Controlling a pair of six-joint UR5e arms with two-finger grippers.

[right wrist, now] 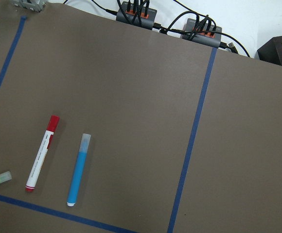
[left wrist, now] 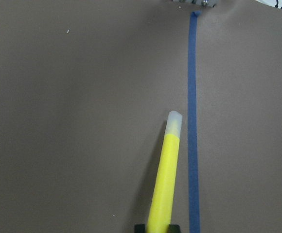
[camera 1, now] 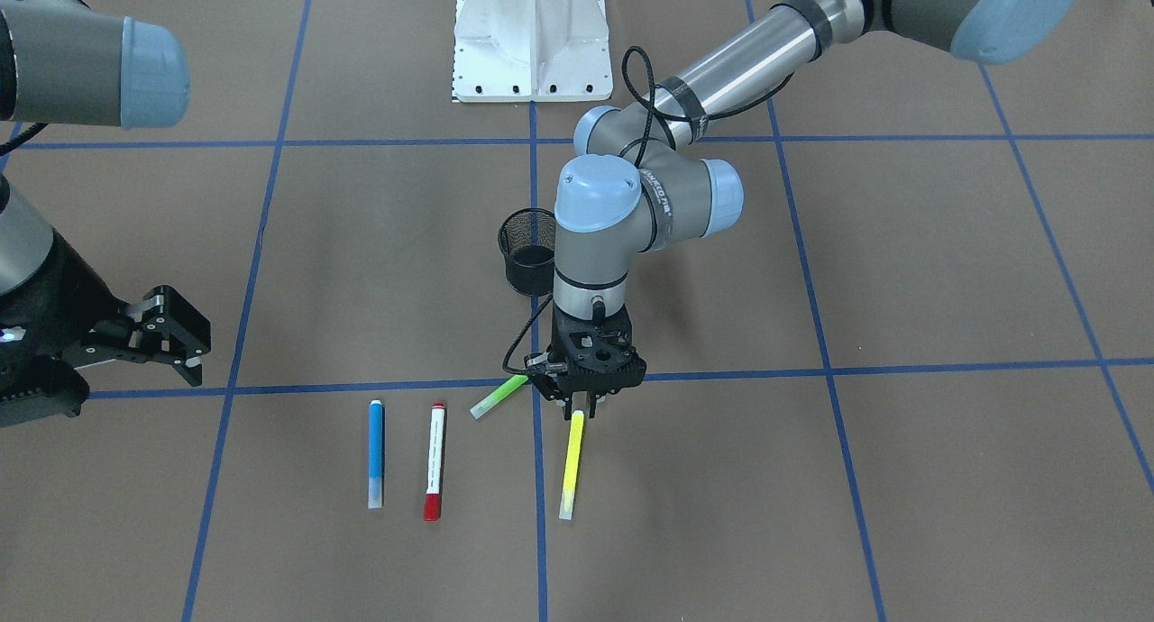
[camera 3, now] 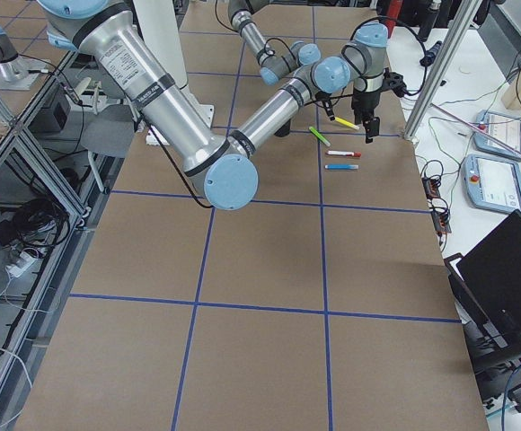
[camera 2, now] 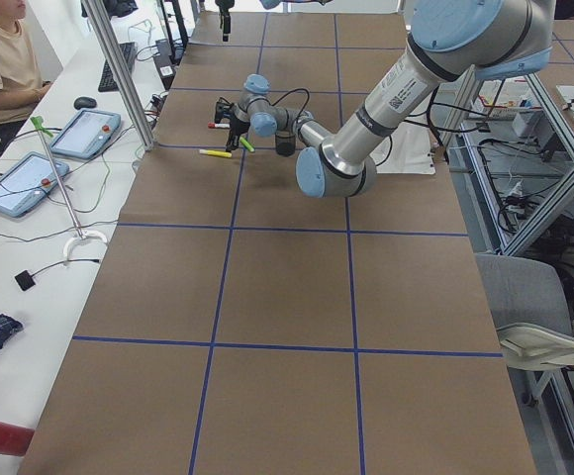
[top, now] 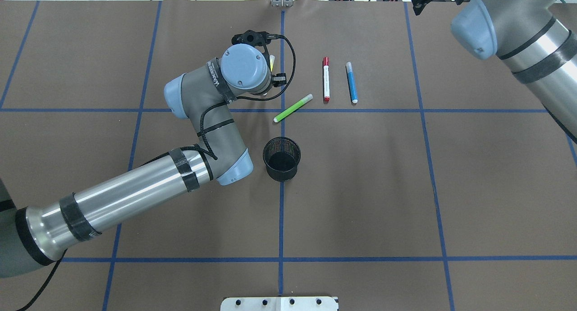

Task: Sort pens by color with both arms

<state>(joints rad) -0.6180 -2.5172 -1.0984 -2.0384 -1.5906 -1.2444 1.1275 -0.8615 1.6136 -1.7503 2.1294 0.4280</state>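
Four pens lie near the table's far edge. The blue pen [camera 1: 376, 451] and the white red-capped pen [camera 1: 435, 460] lie side by side. The green pen [camera 1: 499, 396] lies slanted across a blue tape line. My left gripper [camera 1: 581, 413] points down at a slant, shut on one end of the yellow pen [camera 1: 572, 464]. In the left wrist view the yellow pen [left wrist: 166, 179] runs out from between the fingertips beside the tape line. My right gripper [camera 1: 191, 341] hangs open with nothing in it, off to the side beyond the blue pen [right wrist: 78, 174] and the red-capped pen [right wrist: 41, 154].
A black mesh cup [top: 281, 158] stands upright on the centre tape line, just behind the left wrist. The white pedestal base [camera 1: 532, 36] sits at the robot's side of the table. Blue tape lines grid the brown table [top: 360, 189].
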